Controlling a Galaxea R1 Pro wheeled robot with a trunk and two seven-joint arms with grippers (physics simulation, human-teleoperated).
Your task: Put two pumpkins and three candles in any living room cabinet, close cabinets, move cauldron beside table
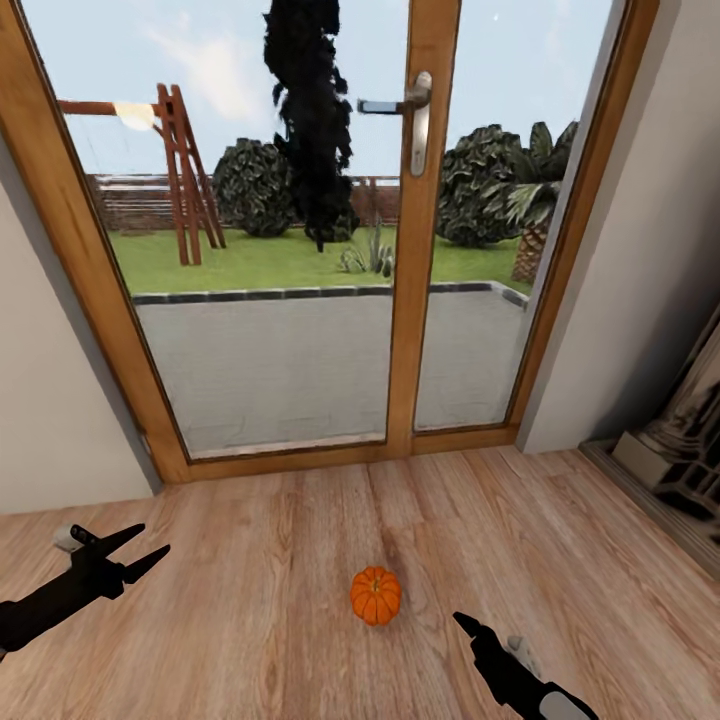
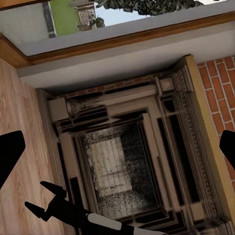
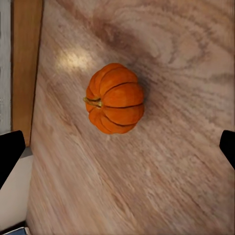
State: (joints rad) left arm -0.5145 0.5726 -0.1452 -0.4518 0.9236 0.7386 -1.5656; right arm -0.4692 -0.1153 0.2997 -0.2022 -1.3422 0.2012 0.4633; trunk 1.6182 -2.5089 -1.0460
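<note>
The right gripper [image 1: 462, 622] enters from the head view's bottom edge, so its arm is cut off and the spread of its jaws is hard to judge there. A stone fireplace [image 1: 685, 430] is cropped by that view's right edge. The left arm [image 1: 40, 605] runs off the left edge.

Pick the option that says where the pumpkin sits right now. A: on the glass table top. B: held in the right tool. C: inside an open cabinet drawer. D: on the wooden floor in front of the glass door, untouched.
D: the pumpkin rests on the wooden floor before the glass door, with the open right tool beside it, apart.
</note>
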